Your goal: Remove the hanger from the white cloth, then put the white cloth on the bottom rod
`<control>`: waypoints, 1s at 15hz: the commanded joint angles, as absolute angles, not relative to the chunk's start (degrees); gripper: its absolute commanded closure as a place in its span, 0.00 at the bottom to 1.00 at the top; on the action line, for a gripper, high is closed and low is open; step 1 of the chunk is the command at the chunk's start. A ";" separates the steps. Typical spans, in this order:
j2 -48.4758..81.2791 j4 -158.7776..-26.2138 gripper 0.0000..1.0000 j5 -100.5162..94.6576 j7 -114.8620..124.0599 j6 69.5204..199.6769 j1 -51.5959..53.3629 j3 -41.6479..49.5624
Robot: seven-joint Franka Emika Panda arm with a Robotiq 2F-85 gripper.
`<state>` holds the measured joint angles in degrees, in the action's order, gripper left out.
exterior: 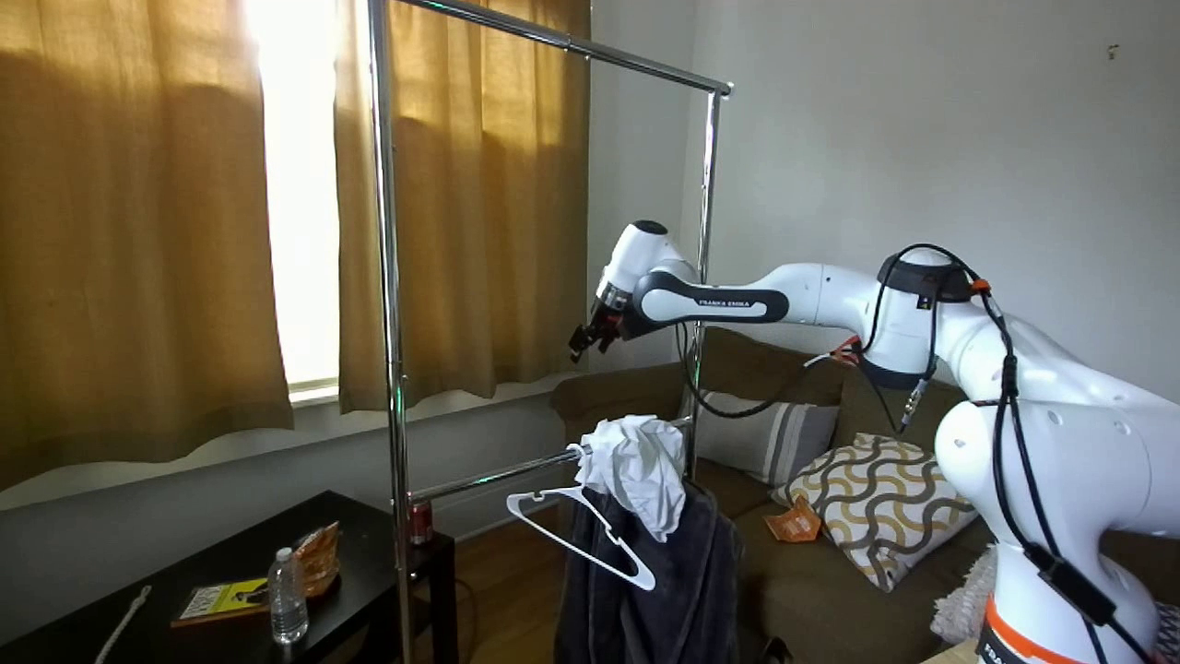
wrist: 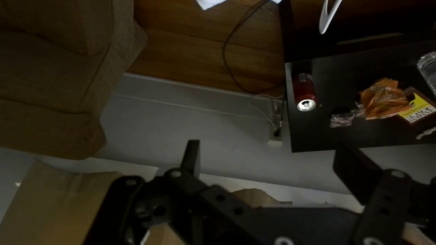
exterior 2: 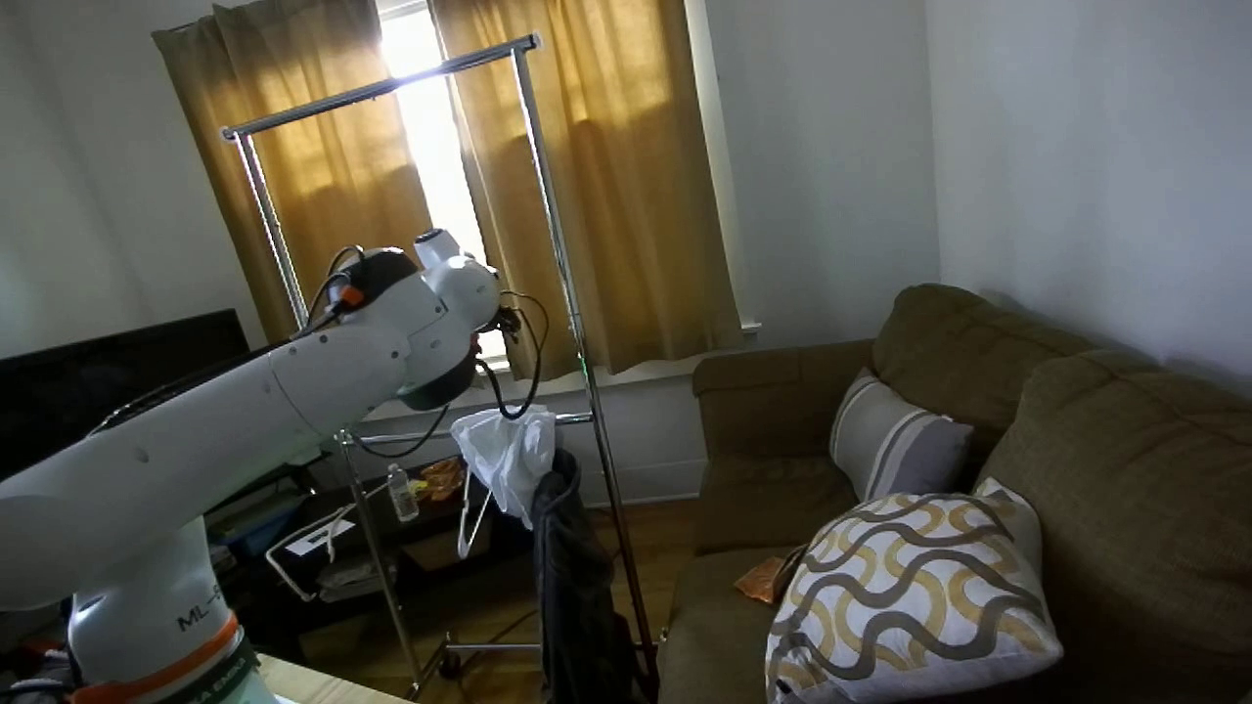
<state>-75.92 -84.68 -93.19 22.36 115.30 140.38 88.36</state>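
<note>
The white cloth (exterior: 636,470) lies bunched over the bottom rod (exterior: 498,477), its lower part hanging down. In both exterior views a white hanger (exterior: 645,579) hangs tilted beside and below the cloth, mostly bare; its hook end is partly covered, so I cannot tell whether they still touch. Above the cloth and apart from it, my gripper (exterior: 590,349) stands open near the rack's far upright. In the wrist view its fingers (wrist: 192,156) are spread wide with only wall and floor between them. Edges of the cloth (wrist: 209,2) and the hanger (wrist: 327,20) show at the top there.
A dark garment (exterior: 664,609) hangs below the cloth. The rack's metal upright (exterior: 389,277) and top bar (exterior: 636,63) frame the area. A black table (wrist: 316,136) holds a red can (wrist: 305,92), a bottle (exterior: 288,599) and wrappers. A brown couch (exterior 2: 782,430) stands beside the rack.
</note>
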 commanded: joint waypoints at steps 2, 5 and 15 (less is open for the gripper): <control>-70.95 -89.94 0.00 -87.12 20.18 109.77 136.26 86.77; -67.92 -92.95 0.00 -82.82 19.41 106.31 132.77 84.96; -57.75 -102.13 0.00 -70.44 19.16 104.20 119.46 79.66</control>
<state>-61.93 -98.94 -75.10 19.59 105.10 123.48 80.39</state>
